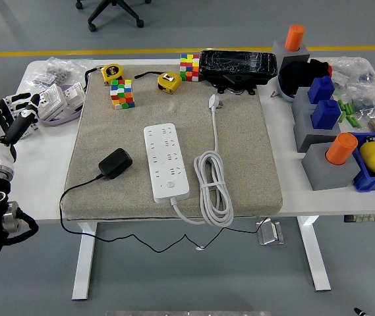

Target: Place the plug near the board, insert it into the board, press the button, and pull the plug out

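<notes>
A black plug adapter [115, 162] lies on the grey mat [253, 151], left of the white power strip [166, 161]; its thin black cord runs off the mat's front edge. The strip's round button [171, 175] sits near its front end, and its own white cable [213, 187] lies coiled to its right, with the white plug [214, 101] at the far end. My left hand [12, 118] is at the table's left edge, well left of the adapter, fingers spread and empty. My right hand is out of view.
Two colour cubes [122, 93] [188, 66], two yellow tape measures [111, 72] [168, 81] and a black case [237, 66] line the mat's far edge. Bagged parts [58, 99] lie at far left. Grey blocks with orange and blue pieces [330, 158] stand at right.
</notes>
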Controlling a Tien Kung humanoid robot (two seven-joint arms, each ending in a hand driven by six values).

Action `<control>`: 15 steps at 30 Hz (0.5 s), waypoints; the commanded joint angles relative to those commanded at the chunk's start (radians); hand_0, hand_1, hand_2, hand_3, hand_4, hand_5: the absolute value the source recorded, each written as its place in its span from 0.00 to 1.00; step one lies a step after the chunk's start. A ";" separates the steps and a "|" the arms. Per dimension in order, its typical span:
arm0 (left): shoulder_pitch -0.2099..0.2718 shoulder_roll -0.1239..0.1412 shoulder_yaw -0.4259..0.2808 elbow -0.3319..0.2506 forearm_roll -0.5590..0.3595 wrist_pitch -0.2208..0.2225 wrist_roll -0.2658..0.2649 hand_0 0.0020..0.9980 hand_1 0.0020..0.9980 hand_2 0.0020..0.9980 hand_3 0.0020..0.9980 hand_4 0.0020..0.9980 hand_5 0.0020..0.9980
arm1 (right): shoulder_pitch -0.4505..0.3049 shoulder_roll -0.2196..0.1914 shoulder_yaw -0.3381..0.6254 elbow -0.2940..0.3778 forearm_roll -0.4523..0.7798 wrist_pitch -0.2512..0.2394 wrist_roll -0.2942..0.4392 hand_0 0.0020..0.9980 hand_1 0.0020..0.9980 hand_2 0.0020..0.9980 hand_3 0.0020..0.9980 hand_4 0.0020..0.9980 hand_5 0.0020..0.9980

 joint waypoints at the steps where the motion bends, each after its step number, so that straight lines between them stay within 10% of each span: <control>1: -0.001 0.000 0.000 0.000 0.000 -0.001 0.001 0.45 0.54 0.57 0.60 0.82 0.45 | 0.000 0.000 0.001 0.000 0.000 0.000 0.000 0.61 0.64 0.65 0.55 0.94 0.50; 15: -0.008 -0.003 -0.014 -0.007 -0.002 0.001 0.000 0.45 0.54 0.57 0.61 0.81 0.46 | 0.008 0.000 0.009 -0.002 -0.003 -0.001 0.000 0.61 0.64 0.65 0.55 0.94 0.50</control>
